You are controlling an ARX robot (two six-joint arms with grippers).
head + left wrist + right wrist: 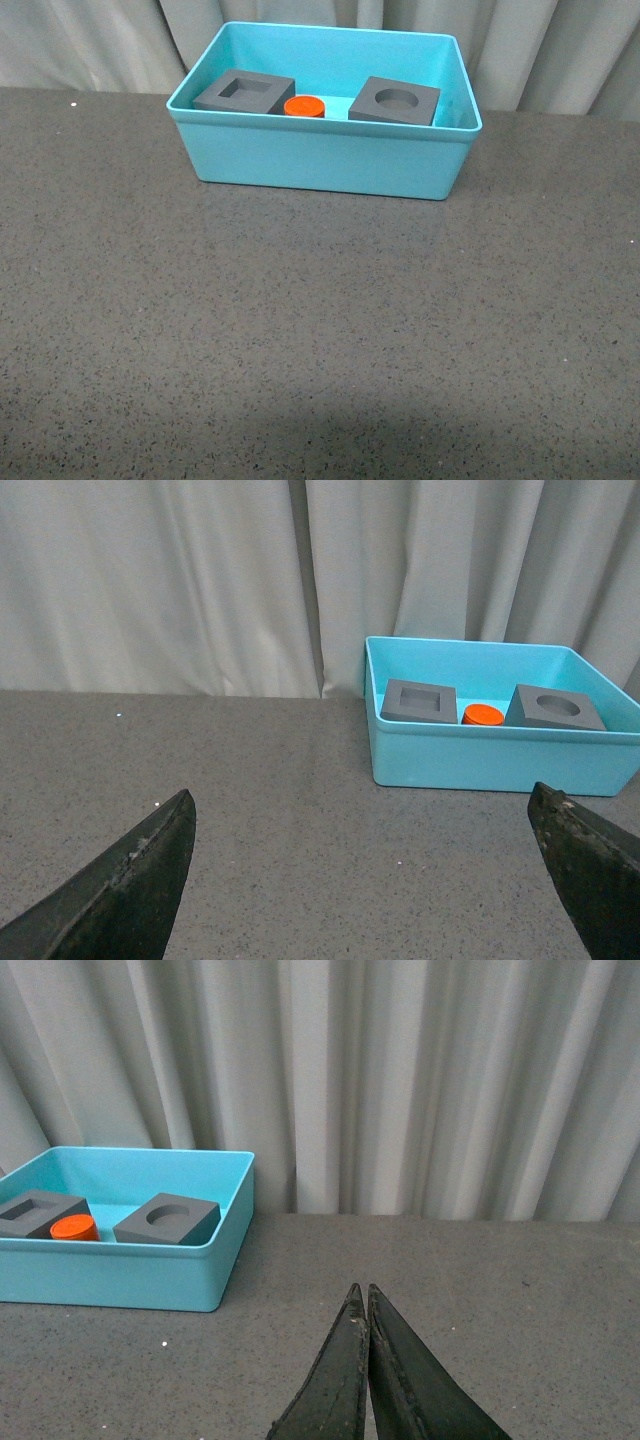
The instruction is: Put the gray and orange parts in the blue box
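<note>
- Nearest the front camera is the dark speckled table (300,350), which runs back to the blue box (320,160) at its far edge, in front of a pale pleated curtain (90,40).
- Neither arm appears in the front view.
- All 3 parts lie inside the blue box, in a row across it.
- The gray cube with a square recess (245,92) sits at the robot's left end of the row, recess facing up.
- The orange cylinder (304,106) stands in the middle, just beside the square-recess cube; whether they touch cannot be told. Only its round top face and part of its side show, and no print can be read.
- The gray cube with a round recess (395,101) sits at the right, apart from the cylinder and turned slightly relative to the box walls.
- In the left wrist view, the left gripper (365,880) is spread wide with nothing between its 2 dark fingers (130,880), above bare table and well short of the box.
- In the right wrist view, the right gripper (366,1305) has its fingertips pressed together, clenched on nothing, over the table to the right of the box.
</note>
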